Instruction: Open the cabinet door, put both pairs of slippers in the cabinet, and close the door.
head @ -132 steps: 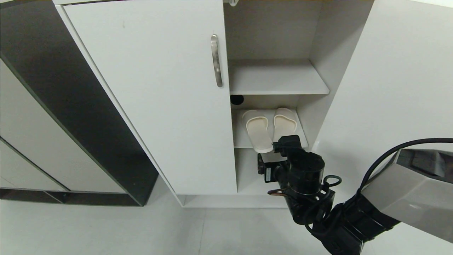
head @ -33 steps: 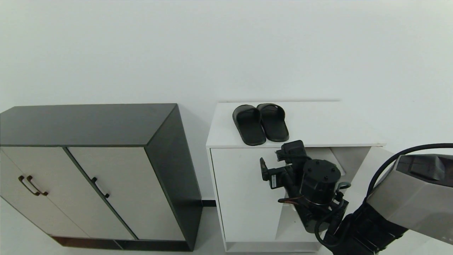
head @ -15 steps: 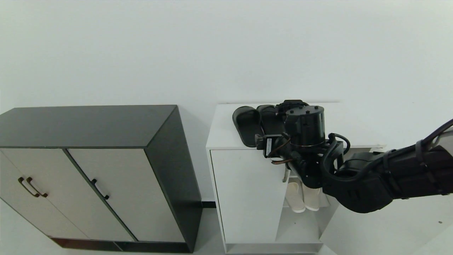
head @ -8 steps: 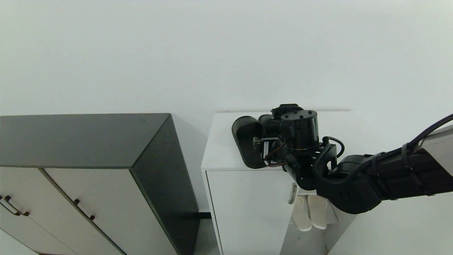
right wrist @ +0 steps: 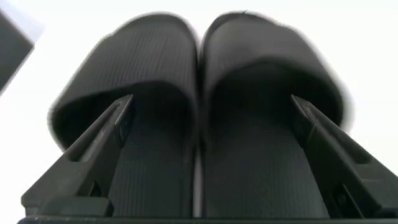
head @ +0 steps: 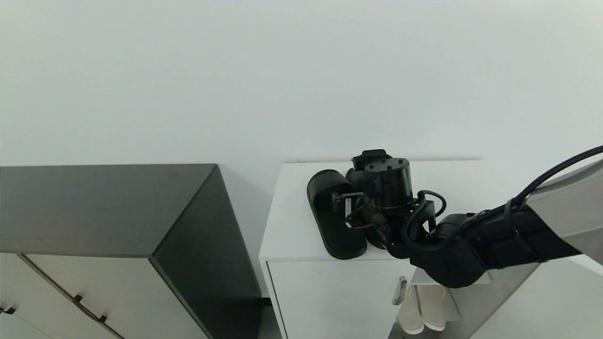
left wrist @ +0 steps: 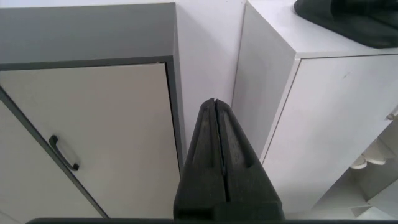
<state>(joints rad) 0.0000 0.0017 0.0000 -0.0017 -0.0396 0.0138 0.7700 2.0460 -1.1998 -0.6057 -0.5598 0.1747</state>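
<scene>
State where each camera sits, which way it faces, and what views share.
Head view: on the head, looking down at the white cabinet; right arm shows.
Left wrist view: on left wrist, facing the dark cabinet; shut left claw shows.
Right wrist view: on right wrist, facing black slippers in front of open right claw.
Shared: black slippers, in all three.

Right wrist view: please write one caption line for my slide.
Open right hand with one finger at the opening of each of the black slippers, side by side on the white cabinet top.

Open white cabinet [head: 292, 226], two pairs
Black slippers [head: 335, 219] lie side by side on its top; white slippers [head: 422, 307] sit on a shelf inside.
</scene>
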